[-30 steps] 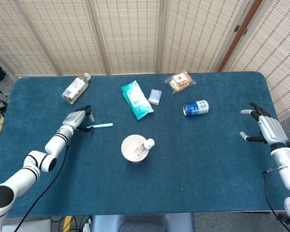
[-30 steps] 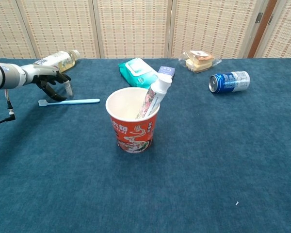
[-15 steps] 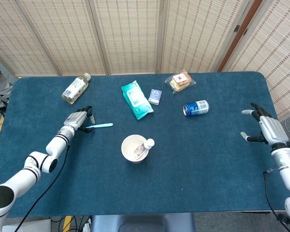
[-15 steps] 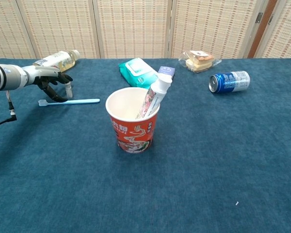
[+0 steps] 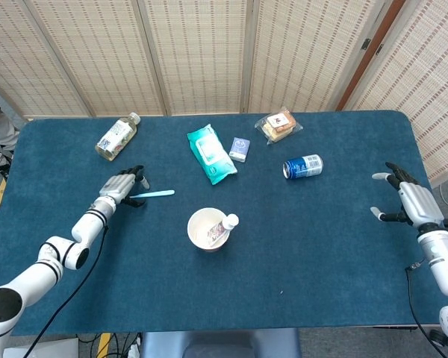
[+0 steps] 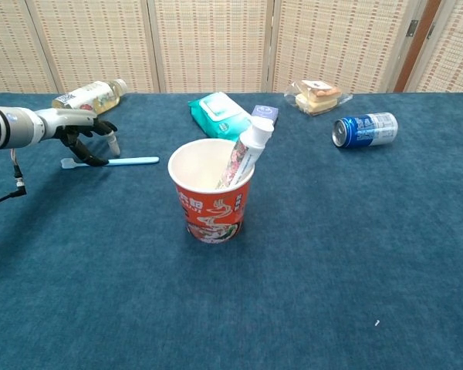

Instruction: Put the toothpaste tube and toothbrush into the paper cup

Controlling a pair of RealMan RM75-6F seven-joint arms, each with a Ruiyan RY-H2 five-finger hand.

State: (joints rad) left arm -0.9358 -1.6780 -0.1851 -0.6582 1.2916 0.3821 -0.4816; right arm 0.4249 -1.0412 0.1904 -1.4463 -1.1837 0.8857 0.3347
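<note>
A red-printed paper cup (image 5: 206, 230) (image 6: 211, 202) stands near the table's middle. The white toothpaste tube (image 5: 227, 224) (image 6: 245, 153) leans inside it, cap up. A light blue toothbrush (image 5: 155, 194) (image 6: 117, 161) lies flat on the cloth to the cup's left. My left hand (image 5: 122, 186) (image 6: 82, 132) is over the brush's head end, its dark thumb curved down to the handle and its fingers held apart. The brush is not lifted. Far right, my right hand (image 5: 405, 200) is spread and holds nothing; only the head view shows it.
A drink bottle (image 5: 116, 136) lies at the back left. A teal wipes pack (image 5: 210, 154), a small blue box (image 5: 240, 148), a wrapped sandwich (image 5: 278, 125) and a blue can (image 5: 303, 165) on its side lie behind the cup. The blue table (image 5: 299, 253) ends near my right hand.
My left hand has slid slightly toward the near side along the toothbrush's head end. The toothbrush, cup and tube have not moved. The right hand has barely shifted.
</note>
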